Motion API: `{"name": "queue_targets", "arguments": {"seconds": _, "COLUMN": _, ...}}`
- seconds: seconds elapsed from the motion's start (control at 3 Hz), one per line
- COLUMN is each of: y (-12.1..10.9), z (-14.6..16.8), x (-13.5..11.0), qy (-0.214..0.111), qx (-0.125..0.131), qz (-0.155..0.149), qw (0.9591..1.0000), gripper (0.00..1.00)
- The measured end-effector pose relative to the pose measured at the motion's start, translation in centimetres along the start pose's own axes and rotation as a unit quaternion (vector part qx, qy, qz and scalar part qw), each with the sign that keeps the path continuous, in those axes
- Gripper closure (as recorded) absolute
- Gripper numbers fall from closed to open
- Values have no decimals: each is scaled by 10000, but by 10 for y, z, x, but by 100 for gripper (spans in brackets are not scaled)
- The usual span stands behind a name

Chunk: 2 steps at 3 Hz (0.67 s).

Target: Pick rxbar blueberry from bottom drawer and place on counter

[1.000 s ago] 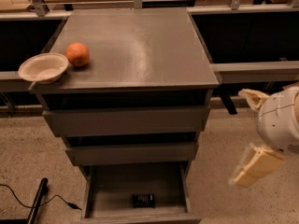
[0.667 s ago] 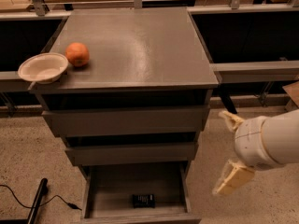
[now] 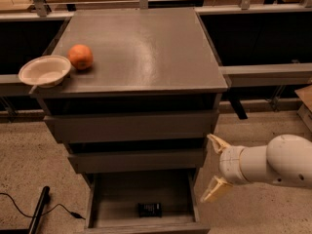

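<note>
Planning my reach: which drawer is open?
The bottom drawer, pulled out showing a dark bar; the two above are shut. The gripper is right of it.

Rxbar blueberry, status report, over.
Gripper open, empty, outside right of bottom drawer. Rxbar blueberry flat on drawer floor, untouched. Only the drawer's right wall between them.

Counter [image 3: 146, 52] smooth, glossy (faint sheen); hand [image 3: 207, 168] beside bottom drawer [image 3: 122, 194], matt plastic.

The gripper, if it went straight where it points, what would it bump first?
Probably the right wall of the bottom drawer, not the rxbar blueberry inside. The open gripper sits right of it, pointing left. Depth is unclear, so it might pass in front.
</note>
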<state>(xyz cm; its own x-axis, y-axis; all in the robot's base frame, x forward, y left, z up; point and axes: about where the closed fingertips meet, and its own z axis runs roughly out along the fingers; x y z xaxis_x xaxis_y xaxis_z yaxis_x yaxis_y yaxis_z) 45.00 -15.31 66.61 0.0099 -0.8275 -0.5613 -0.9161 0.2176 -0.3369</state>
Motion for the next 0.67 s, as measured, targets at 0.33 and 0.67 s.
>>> {"name": "queue_targets", "arguments": {"seconds": 0.33, "y": 3, "z": 65, "x": 47, "qy": -386, "qx": -66, "qz": 258, "qw": 9989, "gripper": 0}}
{"name": "queue_targets", "arguments": {"seconds": 0.67, "y": 3, "z": 65, "x": 47, "qy": -386, "qx": -66, "qz": 257, "qw": 9989, "gripper": 0}}
